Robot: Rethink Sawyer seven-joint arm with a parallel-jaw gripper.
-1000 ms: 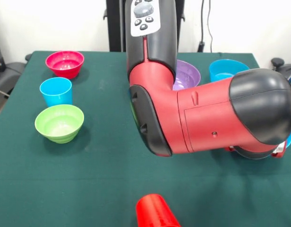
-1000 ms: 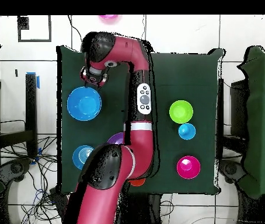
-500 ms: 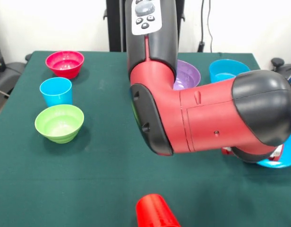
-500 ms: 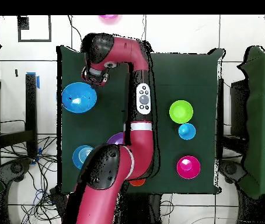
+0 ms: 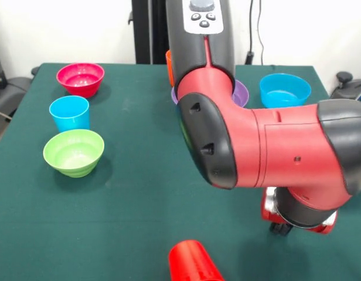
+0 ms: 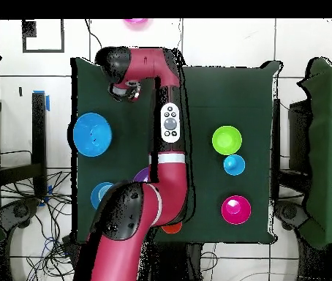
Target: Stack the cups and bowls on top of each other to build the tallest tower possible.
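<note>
A dark green table [image 5: 122,199] sits in a room with a white wall and a white tiled floor [image 6: 227,44]; black wires lie on the floor beside it. The big red arm [image 5: 268,152] bends low over the table; its gripper [image 5: 280,227] points down near the edge, and it is closed. A pink bowl [image 5: 80,79], a light blue cup [image 5: 69,113] and a green bowl [image 5: 74,152] stand in a row, all empty. A purple bowl [image 5: 242,92] peeks out behind the arm; a blue bowl [image 5: 284,90] stands beside it. A bigger blue bowl [image 6: 91,135] sits at the table's edge. A red cup [image 5: 192,262] lies on its side. Nothing is stacked.
</note>
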